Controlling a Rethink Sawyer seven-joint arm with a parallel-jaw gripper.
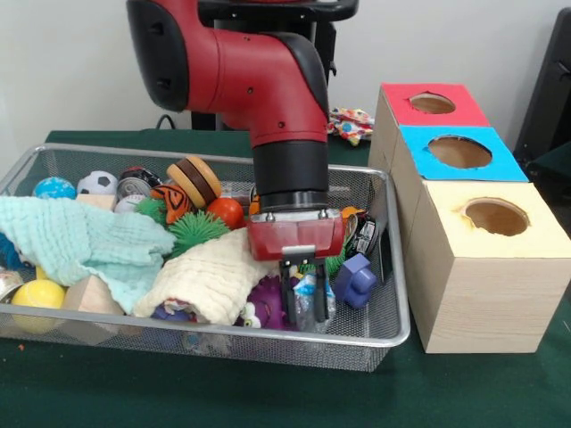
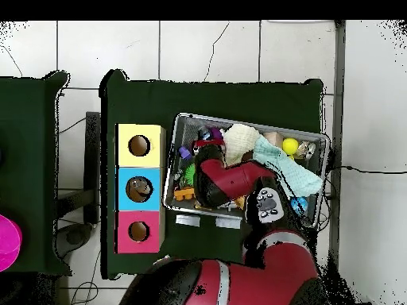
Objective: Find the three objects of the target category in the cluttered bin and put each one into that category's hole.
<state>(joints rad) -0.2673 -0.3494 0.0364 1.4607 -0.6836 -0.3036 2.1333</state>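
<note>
Front view: hand [image 1: 304, 300] low in bin [image 1: 393, 267], clamped on small bluish item [image 1: 308, 290] (identity unclear).

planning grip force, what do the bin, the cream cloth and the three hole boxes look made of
Bin: silvery wire mesh, see-through grid. Cream cloth: soft crinkled fabric, probably cotton, draped in folds. Boxes: pale wood, grain on the sides, with matte painted or papered tops.
</note>
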